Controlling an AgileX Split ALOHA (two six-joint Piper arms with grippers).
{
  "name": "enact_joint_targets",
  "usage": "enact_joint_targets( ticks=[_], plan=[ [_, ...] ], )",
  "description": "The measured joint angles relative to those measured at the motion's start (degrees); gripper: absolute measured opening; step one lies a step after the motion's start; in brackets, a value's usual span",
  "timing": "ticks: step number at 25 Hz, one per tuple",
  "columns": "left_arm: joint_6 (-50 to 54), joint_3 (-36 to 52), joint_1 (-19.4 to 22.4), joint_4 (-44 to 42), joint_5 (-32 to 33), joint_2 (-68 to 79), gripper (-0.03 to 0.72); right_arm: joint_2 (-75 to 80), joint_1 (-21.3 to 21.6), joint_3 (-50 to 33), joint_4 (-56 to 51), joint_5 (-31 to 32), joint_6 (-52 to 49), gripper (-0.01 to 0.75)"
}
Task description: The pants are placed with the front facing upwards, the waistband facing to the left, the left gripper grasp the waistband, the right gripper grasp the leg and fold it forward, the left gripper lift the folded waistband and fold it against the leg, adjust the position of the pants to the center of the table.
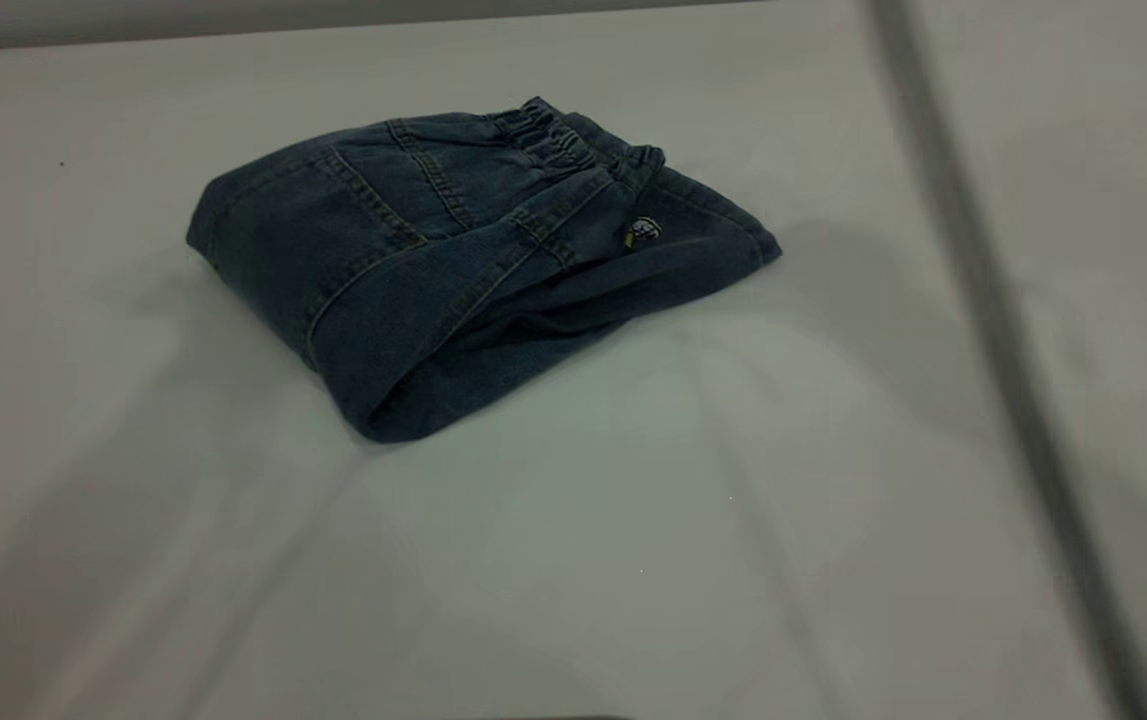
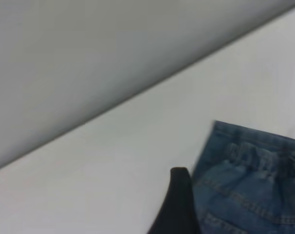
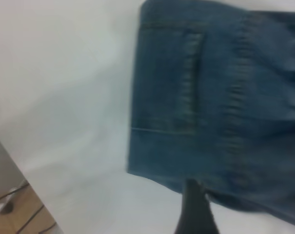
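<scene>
folded pants on the table, pincers barely in view

the pants (image 1: 473, 260) lie folded into a compact dark denim bundle on the white table (image 1: 633, 520), a little toward the far side and left of middle in the exterior view. the elastic waistband (image 1: 558, 140) sits on top at the far edge, and a small patch (image 1: 642, 232) shows near the right end. neither arm appears in the exterior view. the left wrist view shows one dark fingertip of the left pincer (image 2: 179, 204) just beside the waistband corner; the right pincer (image 3: 196, 209) shows one dark fingertip at the bundle's edge. i cannot tell whether either pincer is spread or pressed together
</scene>
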State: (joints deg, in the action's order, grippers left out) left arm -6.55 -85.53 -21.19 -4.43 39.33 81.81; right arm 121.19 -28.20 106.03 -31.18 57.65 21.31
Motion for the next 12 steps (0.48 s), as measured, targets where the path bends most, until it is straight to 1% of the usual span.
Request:
enact_joint_targets(
  ticks=[4, 7, 10, 12],
  plan=[
    [0.9, 0.0, 0.0, -0.8, 3.4, -4.0, 0.578, 5.7, -7.6, 0.0, 5.5, -6.2, -4.6, 0.416],
    [1.1, 0.0, 0.0, -0.7, 4.6, -4.6, 0.578, 10.4, -12.1, 0.1, 13.9, -9.7, -9.6, 0.416],
    [1.2, 0.0, 0.0, -0.7, 5.6, -4.5, 0.578, 15.2, -14.8, 2.5, 24.6, -10.8, -16.7, 0.416],
    [1.2, 0.0, 0.0, -0.7, 6.1, -4.5, 0.578, 18.1, -15.3, 5.4, 30.7, -10.6, -21.9, 0.416]
  ],
)
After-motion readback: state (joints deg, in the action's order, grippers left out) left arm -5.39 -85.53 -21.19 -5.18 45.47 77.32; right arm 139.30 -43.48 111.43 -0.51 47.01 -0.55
